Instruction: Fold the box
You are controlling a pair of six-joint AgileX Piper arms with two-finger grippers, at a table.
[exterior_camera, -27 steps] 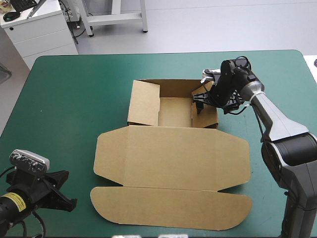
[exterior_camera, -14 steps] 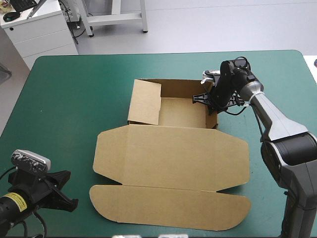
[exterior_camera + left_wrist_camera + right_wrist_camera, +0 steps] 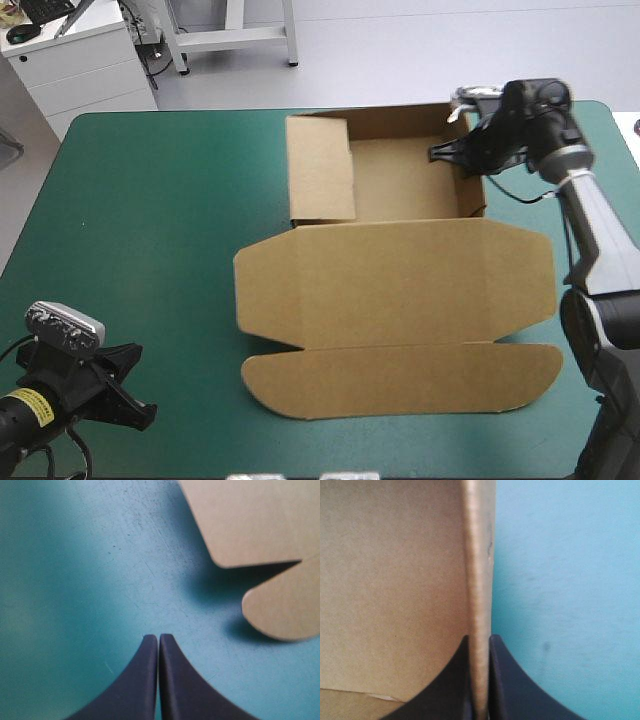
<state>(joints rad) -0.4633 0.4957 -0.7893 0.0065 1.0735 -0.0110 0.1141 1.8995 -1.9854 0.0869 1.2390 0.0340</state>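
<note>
The brown box (image 3: pixel 400 280) is held up off the table as an open tray toward the table's far side, its lid flat toward the near edge. Its left flap leans inward over the tray floor. My right gripper (image 3: pixel 470 152) is at the tray's right wall, near its middle. In the right wrist view that wall (image 3: pixel 479 580) runs edge-on between the black fingers (image 3: pixel 507 680), which are shut on it. My left gripper (image 3: pixel 135 385) sits raised at the near left corner of the table, apart from the box. Its fingers (image 3: pixel 140 680) meet in a point over bare cover, the lid's rounded corners (image 3: pixel 285 610) ahead of them.
The teal-green cover (image 3: pixel 140 230) lies bare left of the box. The tray's back wall (image 3: pixel 400 120) stands close to the table's far edge. White furniture stands beyond the far left corner.
The right gripper closed on the tray's right wall, then lifted the whole box toward the far right of the table. The left arm stayed put.
</note>
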